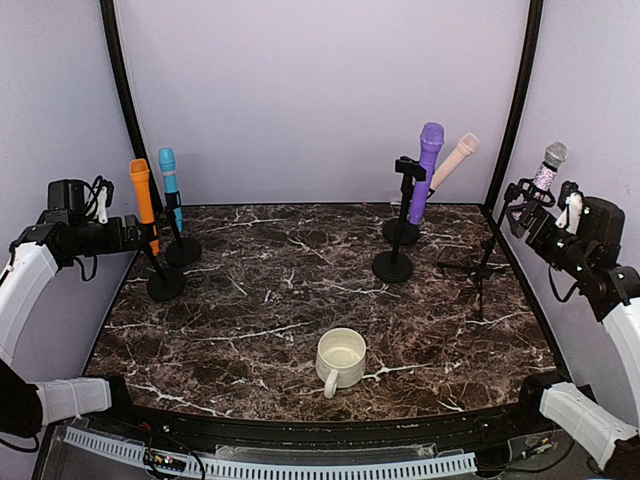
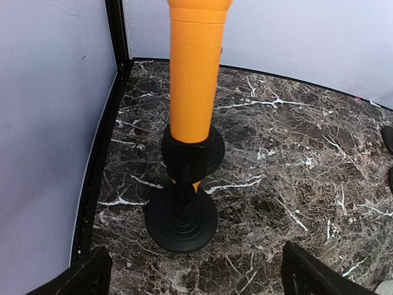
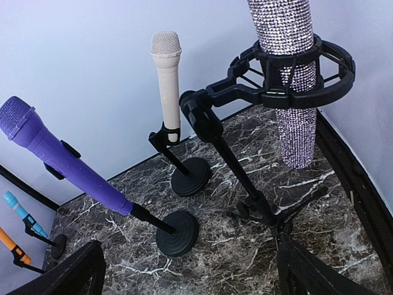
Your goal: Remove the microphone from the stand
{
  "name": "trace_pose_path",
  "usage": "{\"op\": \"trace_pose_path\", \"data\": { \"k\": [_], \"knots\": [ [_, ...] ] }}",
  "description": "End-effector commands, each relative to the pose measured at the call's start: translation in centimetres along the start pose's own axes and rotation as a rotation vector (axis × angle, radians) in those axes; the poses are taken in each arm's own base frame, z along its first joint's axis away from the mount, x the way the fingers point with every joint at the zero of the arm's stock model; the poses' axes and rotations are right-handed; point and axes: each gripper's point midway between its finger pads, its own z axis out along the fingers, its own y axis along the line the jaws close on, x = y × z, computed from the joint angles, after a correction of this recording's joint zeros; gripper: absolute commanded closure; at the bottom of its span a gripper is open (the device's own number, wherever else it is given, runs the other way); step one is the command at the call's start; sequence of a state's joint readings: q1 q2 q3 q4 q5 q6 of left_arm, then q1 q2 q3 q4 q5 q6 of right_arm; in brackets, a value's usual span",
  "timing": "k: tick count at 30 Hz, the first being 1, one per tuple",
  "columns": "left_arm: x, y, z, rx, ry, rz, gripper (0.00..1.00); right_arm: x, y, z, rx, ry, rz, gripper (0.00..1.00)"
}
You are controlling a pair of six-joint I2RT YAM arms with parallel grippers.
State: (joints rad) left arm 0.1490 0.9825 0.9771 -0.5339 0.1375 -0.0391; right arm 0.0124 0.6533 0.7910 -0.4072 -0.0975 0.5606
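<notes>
Five microphones stand in holders on the marble table point(image 1: 300, 320). At the left, an orange microphone point(image 1: 141, 192) point(image 2: 195, 74) sits upright in the clip of a round-based black stand point(image 2: 181, 218). My left gripper point(image 1: 138, 234) point(image 2: 198, 281) is open just beside it, fingers either side of the stand's line and touching nothing. At the right, a glittery silver microphone point(image 1: 547, 168) point(image 3: 287, 74) hangs in a black shock-mount ring point(image 3: 245, 93) on a tripod stand point(image 3: 261, 212). My right gripper point(image 1: 522, 212) point(image 3: 190, 279) is open next to it and holds nothing.
A blue microphone point(image 1: 169, 180) stands behind the orange one. A purple microphone point(image 1: 427, 170) point(image 3: 61, 161) and a beige microphone point(image 1: 455, 160) point(image 3: 167, 86) lean on round-based stands at the back right. A cream mug point(image 1: 340, 360) sits front centre. Walls close in on both sides.
</notes>
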Motion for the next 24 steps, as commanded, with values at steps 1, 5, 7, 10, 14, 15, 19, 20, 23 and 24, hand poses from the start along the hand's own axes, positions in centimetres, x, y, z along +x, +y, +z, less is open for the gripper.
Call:
{"op": "trace_pose_path", "data": {
  "k": [1, 5, 7, 10, 14, 15, 19, 20, 23, 24],
  "knots": [
    [-2.0, -0.1, 1.3, 0.097, -0.093, 0.037, 0.01, -0.6, 0.8, 0.9, -0.055, -0.031, 0.008, 0.01],
    [-1.8, 0.3, 3.2, 0.097, -0.108, 0.059, 0.17, -0.7, 1.0, 1.8, -0.063, -0.024, -0.002, 0.01],
    [-1.8, 0.7, 3.8, 0.08, -0.139, 0.071, 0.26, -0.9, 1.1, 2.2, -0.068, -0.021, -0.011, 0.01],
    [-1.5, 0.0, 4.6, 0.134, -0.179, 0.102, 0.29, -1.1, 1.3, 2.6, -0.07, -0.017, -0.023, 0.01],
    [-0.2, 0.5, 6.5, 0.136, -0.104, 0.096, 0.29, -1.0, 1.5, 3.1, -0.083, -0.008, -0.021, 0.01],
    [0.0, 0.7, 6.7, 0.128, -0.092, 0.101, 0.29, -1.0, 1.5, 3.2, -0.086, -0.008, -0.019, 0.02],
    [0.5, 1.5, 7.6, 0.099, -0.06, 0.124, 0.34, -0.9, 1.5, 3.4, -0.091, -0.011, -0.021, 0.01],
    [0.7, 1.5, 7.8, 0.097, -0.051, 0.125, 0.35, -1.0, 1.4, 3.4, -0.088, -0.012, -0.019, 0.01],
    [1.1, 1.8, 8.1, 0.085, -0.038, 0.129, 0.36, -1.0, 1.4, 3.5, -0.084, -0.009, -0.021, 0.01],
    [1.2, 1.9, 8.3, 0.081, -0.033, 0.13, 0.37, -1.0, 1.4, 3.5, -0.084, -0.009, -0.02, 0.01]
  ]
}}
